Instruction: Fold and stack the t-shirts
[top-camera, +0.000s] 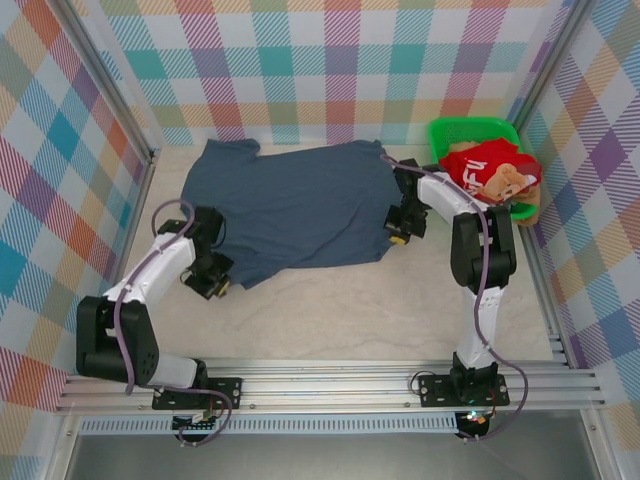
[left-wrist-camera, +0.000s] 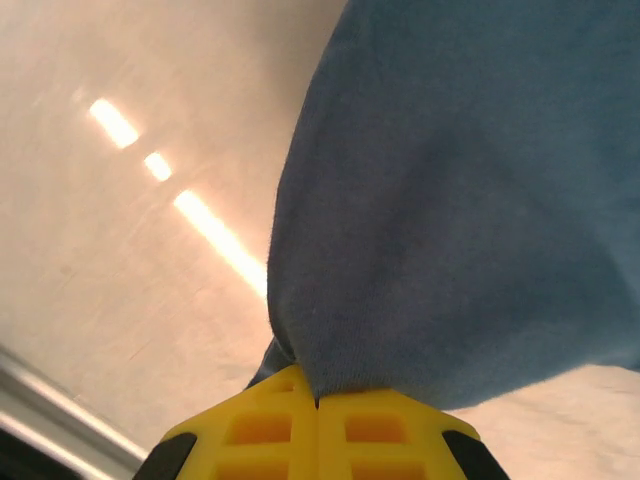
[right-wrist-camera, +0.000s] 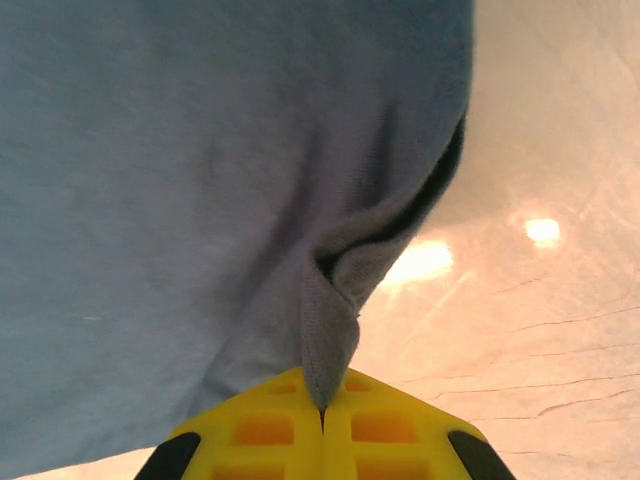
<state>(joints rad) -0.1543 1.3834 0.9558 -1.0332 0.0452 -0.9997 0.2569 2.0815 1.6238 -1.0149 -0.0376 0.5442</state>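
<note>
A plain slate-blue t-shirt (top-camera: 290, 205) lies spread across the middle of the table. My left gripper (top-camera: 212, 283) is shut on its near left edge; in the left wrist view the yellow fingers (left-wrist-camera: 260, 430) pinch the blue cloth (left-wrist-camera: 460, 200) between them. My right gripper (top-camera: 402, 232) is shut on the shirt's right edge, and a fold of cloth (right-wrist-camera: 330, 340) runs down into the closed yellow fingers (right-wrist-camera: 380, 425). A red t-shirt with white lettering (top-camera: 487, 168) lies bunched in the basket at the far right, with orange-tan cloth (top-camera: 520, 185) beside it.
The green plastic basket (top-camera: 452, 130) stands in the far right corner. Checked walls close in the table on three sides. Bare beige tabletop (top-camera: 350, 310) stretches between the shirt and the aluminium rail (top-camera: 330, 385) at the near edge.
</note>
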